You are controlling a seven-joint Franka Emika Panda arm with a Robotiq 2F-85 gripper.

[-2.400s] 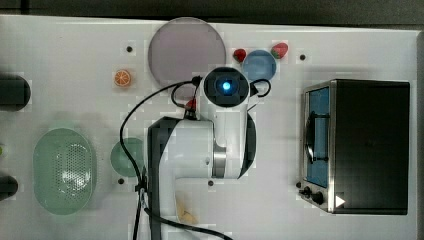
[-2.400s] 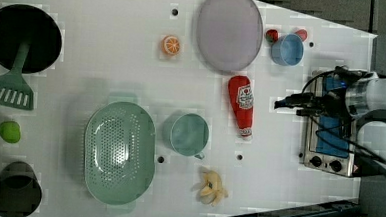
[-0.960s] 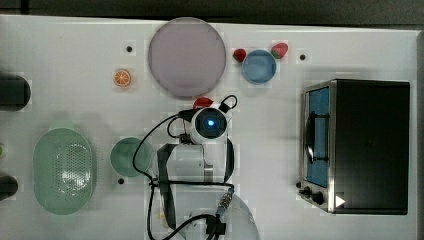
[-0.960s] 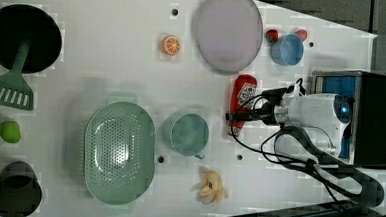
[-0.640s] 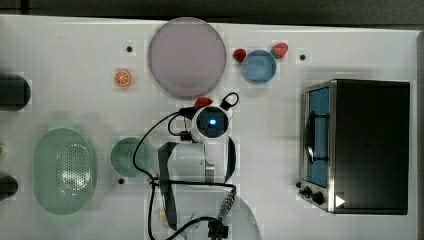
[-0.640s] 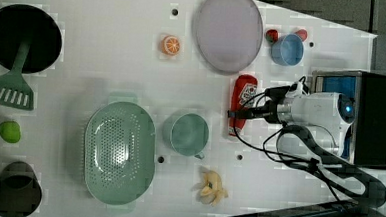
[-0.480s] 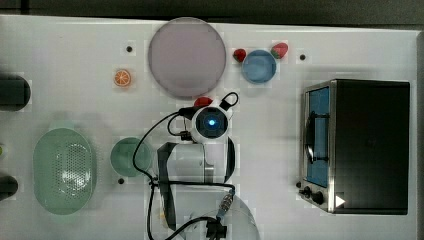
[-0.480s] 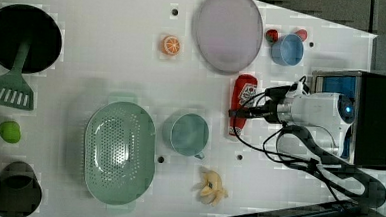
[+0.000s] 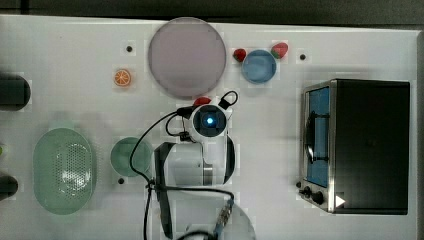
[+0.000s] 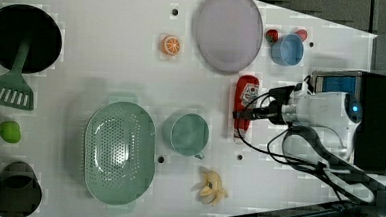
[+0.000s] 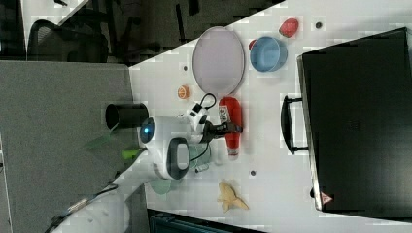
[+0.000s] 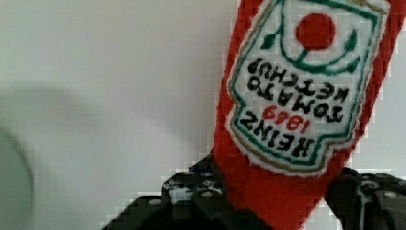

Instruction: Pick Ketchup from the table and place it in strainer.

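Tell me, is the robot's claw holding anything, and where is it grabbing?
The gripper straddles the ketchup bottle around its lower body, below the label; it is holding the bottle.

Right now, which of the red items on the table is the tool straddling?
The ketchup bottle, lying flat beside the purple plate; the tool sits around its lower body. The two strawberries sit apart, flanking the blue bowl.

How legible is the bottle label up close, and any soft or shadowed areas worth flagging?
Wrist view: the Ketchup label reads clearly; a blurred shadow falls on the table beside it. Left view: the strainer holes stay distinct.
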